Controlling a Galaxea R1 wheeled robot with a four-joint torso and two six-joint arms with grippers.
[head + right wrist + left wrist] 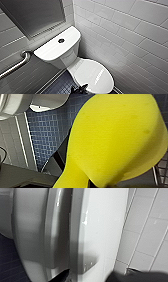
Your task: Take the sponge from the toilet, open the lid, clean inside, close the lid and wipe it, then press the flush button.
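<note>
The white toilet (75, 62) stands in a tiled corner with its oval lid (93, 75) down. On the flat tank top sits the dark flush button (61, 40). My left gripper (79, 89) is at the lid's front edge. In the left wrist view it (90, 278) stands open, a dark fingertip (61, 276) on either side of the lid's rim (80, 238). My right gripper (91, 184) is shut on the yellow sponge (112, 139), which hangs above the blue floor.
A metal grab bar (15, 66) runs along the left wall, and a framed grey panel (35, 15) hangs above the tank. White tiled wall (130, 37) stands close on the right. Dark blue mosaic floor (50, 131) lies around the bowl.
</note>
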